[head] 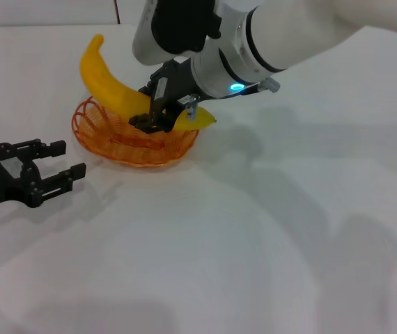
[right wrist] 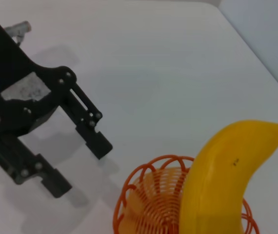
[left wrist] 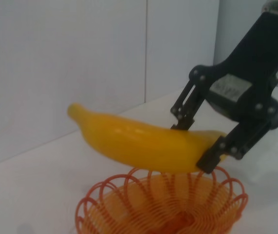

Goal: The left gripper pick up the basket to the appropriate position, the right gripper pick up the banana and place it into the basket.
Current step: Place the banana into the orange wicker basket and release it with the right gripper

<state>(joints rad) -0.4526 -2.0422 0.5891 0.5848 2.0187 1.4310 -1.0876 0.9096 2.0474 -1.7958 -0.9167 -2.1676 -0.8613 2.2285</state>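
The yellow banana (head: pixel 108 83) hangs tilted over the orange wire basket (head: pixel 94 136), its stem end pointing away from the right arm. My right gripper (head: pixel 155 120) is shut on the banana near the end opposite its stem. From the left wrist view the banana (left wrist: pixel 139 141) sits just above the scalloped rim of the basket (left wrist: pixel 100 195), clamped by the right gripper (left wrist: pixel 193 145). My left gripper (head: pixel 67 160) hangs open just above the table to the left of the basket, apart from it. The right wrist view shows the left gripper (right wrist: pixel 79 167) beside the basket (right wrist: pixel 144 195) and the banana (right wrist: pixel 222 180).
The basket stands on a plain white table (head: pixel 254 243). A pale wall (left wrist: pixel 56 63) rises behind the table's far edge. The bulky right arm (head: pixel 268 42) reaches in from the upper right over the basket.
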